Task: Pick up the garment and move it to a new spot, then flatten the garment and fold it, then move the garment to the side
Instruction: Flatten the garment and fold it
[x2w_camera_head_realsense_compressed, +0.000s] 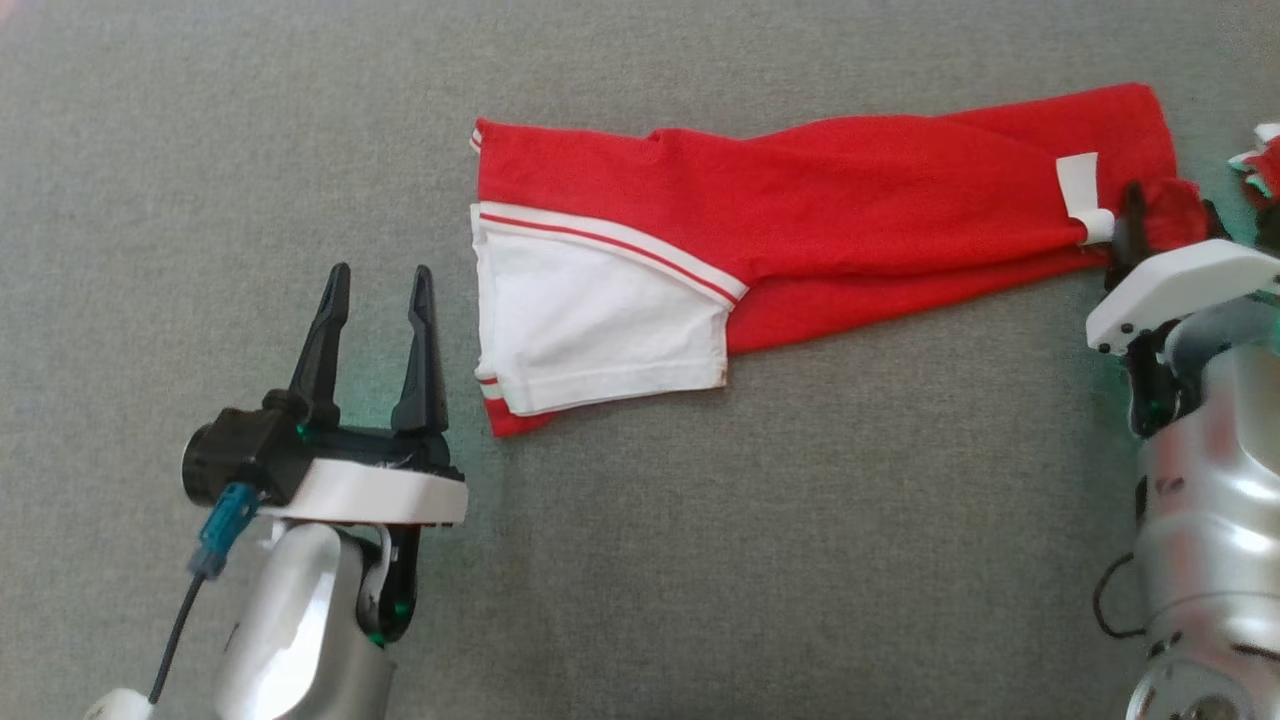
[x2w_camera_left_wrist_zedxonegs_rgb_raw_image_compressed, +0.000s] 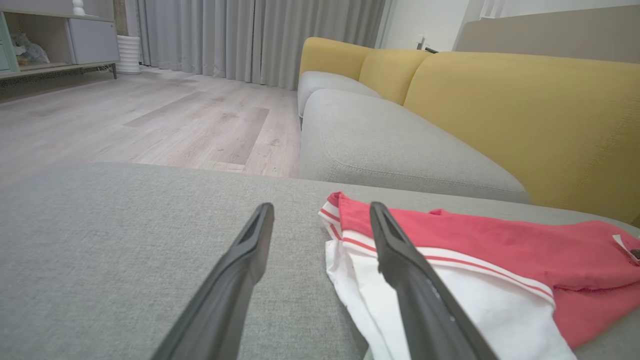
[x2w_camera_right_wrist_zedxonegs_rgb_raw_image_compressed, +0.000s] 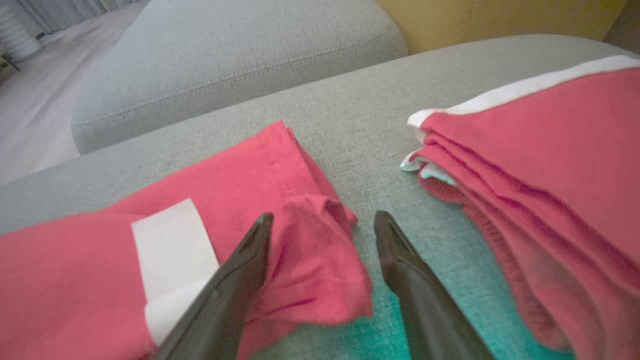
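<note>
**Grey seat, yellow sofa, pale wood floor**

A grey fabric seat (x2w_camera_head_realsense_compressed: 640, 600) fills the near ground. Beyond it on the right stands a sofa (x2w_camera_left_wrist_zedxonegs_rgb_raw_image_compressed: 525, 115) with yellow backs and grey cushions. On the left a pale wood floor (x2w_camera_left_wrist_zedxonegs_rgb_raw_image_compressed: 150, 115) runs to far grey curtains (x2w_camera_left_wrist_zedxonegs_rgb_raw_image_compressed: 250, 35). A low shelf unit (x2w_camera_left_wrist_zedxonegs_rgb_raw_image_compressed: 55, 40) stands far left, with a white ribbed pot (x2w_camera_left_wrist_zedxonegs_rgb_raw_image_compressed: 129, 54) beside it.
</note>
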